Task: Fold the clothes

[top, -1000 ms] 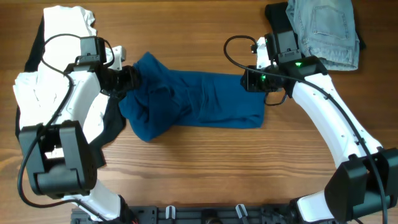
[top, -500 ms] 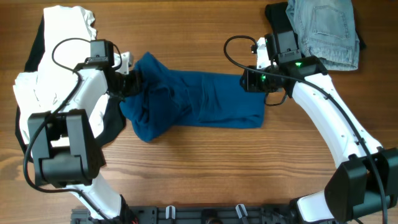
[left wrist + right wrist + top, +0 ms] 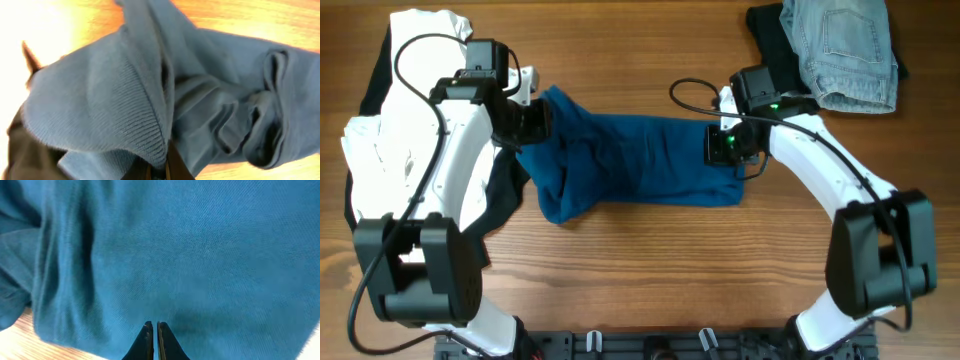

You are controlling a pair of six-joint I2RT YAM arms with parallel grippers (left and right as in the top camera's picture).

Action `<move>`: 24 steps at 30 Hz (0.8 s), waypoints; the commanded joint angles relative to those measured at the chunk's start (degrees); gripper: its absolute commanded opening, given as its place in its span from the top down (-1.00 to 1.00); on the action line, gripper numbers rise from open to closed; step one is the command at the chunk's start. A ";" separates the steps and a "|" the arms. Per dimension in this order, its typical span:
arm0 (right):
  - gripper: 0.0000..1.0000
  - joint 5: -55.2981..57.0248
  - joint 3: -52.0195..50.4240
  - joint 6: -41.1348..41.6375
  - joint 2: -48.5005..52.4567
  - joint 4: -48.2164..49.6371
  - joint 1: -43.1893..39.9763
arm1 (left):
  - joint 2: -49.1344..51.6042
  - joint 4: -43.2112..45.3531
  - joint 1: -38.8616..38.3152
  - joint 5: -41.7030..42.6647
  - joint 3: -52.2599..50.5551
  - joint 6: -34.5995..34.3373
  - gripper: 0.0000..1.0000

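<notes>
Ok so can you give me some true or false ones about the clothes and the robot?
1. The blue shirt lies between the white garment and the jeans. True.
2. The jeans are on the robot's left. False: they lie at the far right corner.
3. The left gripper is pinching the blue shirt. True.
4. The white garment lies on top of the blue shirt. False: it is crumpled at the far left, not on the shirt.
5. The blue shirt is folded into a tidy square. False: it is stretched out long and rumpled.
</notes>
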 commanded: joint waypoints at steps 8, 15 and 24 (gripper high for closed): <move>0.91 -8.50 -0.46 -0.55 2.56 4.87 -2.69 | -5.70 -10.67 2.69 -13.18 8.68 -0.26 0.92; 0.91 -8.50 -0.46 -0.24 3.52 8.02 -2.64 | -5.70 -14.60 2.23 -13.03 12.15 -0.31 0.92; 0.91 -8.87 -0.48 2.49 11.89 9.55 -2.62 | -5.68 -12.50 -6.08 -3.15 14.29 -3.34 0.92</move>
